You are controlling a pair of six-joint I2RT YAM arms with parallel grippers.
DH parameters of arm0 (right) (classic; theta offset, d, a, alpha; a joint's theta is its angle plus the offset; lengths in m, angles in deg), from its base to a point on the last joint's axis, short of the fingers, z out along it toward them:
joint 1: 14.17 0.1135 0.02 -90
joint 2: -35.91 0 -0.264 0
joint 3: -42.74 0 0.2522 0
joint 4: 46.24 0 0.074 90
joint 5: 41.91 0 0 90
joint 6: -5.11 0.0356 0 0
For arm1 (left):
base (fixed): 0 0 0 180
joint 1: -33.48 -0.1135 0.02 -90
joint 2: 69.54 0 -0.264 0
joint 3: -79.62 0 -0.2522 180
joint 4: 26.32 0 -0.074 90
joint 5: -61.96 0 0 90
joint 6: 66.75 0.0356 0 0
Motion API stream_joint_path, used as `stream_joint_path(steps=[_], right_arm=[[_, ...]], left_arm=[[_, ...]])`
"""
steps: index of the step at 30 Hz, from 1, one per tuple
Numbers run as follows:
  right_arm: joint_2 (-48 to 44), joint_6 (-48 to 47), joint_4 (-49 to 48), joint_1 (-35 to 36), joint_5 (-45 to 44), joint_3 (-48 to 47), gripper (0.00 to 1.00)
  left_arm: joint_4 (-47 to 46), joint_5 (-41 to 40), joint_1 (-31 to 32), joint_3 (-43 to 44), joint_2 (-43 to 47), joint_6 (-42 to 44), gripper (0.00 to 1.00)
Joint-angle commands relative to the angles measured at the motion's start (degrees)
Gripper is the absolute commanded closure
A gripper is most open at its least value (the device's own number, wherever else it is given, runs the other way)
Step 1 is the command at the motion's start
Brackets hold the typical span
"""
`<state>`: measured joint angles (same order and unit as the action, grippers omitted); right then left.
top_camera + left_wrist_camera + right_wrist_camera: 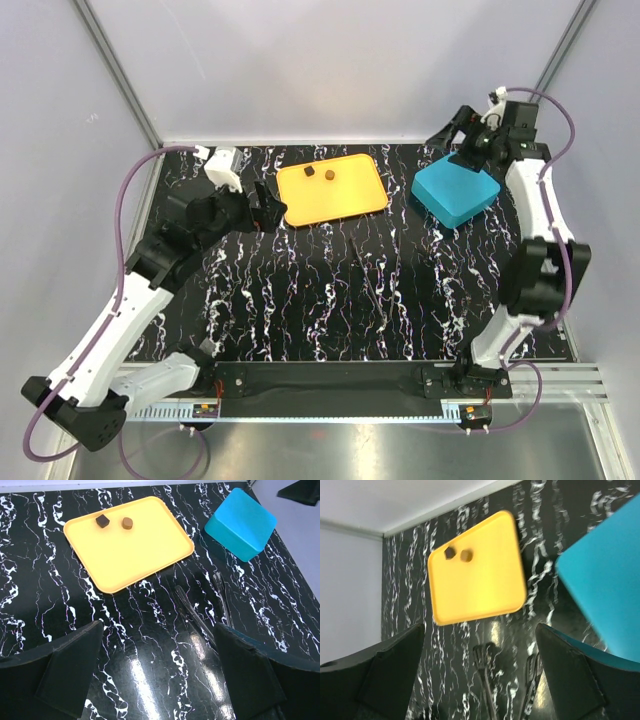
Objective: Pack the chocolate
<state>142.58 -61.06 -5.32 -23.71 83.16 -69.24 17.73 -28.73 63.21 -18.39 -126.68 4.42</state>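
Two pieces of chocolate lie on the orange tray (345, 195): a dark square one (309, 172) and a brown round one (327, 175). The left wrist view shows them at the tray's (135, 550) far corner, dark piece (102, 521) and round piece (127, 523). My left gripper (268, 203) hovers open just left of the tray, nothing between its fingers (70, 665). My right gripper (462, 140) hangs open and empty over the back of the teal box (457, 190). Its blurred wrist view shows the tray (480, 590), both pieces (449, 553) (466, 555) and the box (605, 580).
The teal box (241, 524) shows only plain closed faces. The black marbled tabletop (350, 290) is fenced by white walls and aluminium posts (120, 80) at the back and sides. A metal rail (330, 385) with both arm bases runs along the near edge.
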Motion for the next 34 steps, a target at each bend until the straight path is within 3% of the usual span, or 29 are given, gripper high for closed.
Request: stream_joint_path(steps=[1, 4, 7, 13, 17, 34], right_arm=[[-10.6, -5.6, 10.0, 7.1, -10.2, 5.6, 0.0], [-18.8, -4.2, 13.1, 10.8, -16.4, 12.6, 0.0], [-27.6, -3.0, 13.3, 11.0, -17.1, 19.7, 0.0], [-45.6, -5.1, 8.2, 10.9, -17.7, 32.6, 0.0], [-54.0, -4.9, 2.4, 11.0, -16.7, 38.1, 0.0], [-53.3, -5.5, 1.3, 10.9, -13.2, 39.0, 0.0]], left_arm=[[-3.7, 0.8, 0.1, -1.0, 2.7, 1.0, 0.01], [-5.2, -0.3, 0.1, -4.8, 3.8, 2.1, 0.01], [-3.3, 2.9, 0.1, -5.7, 4.4, 4.2, 0.01], [-6.0, 4.2, 0.1, -15.1, 10.3, 6.2, 0.01], [-8.2, 4.3, 0.1, -16.7, 14.5, 6.8, 0.01], [-8.1, 0.9, 0.1, -17.3, 17.3, 9.0, 0.01]])
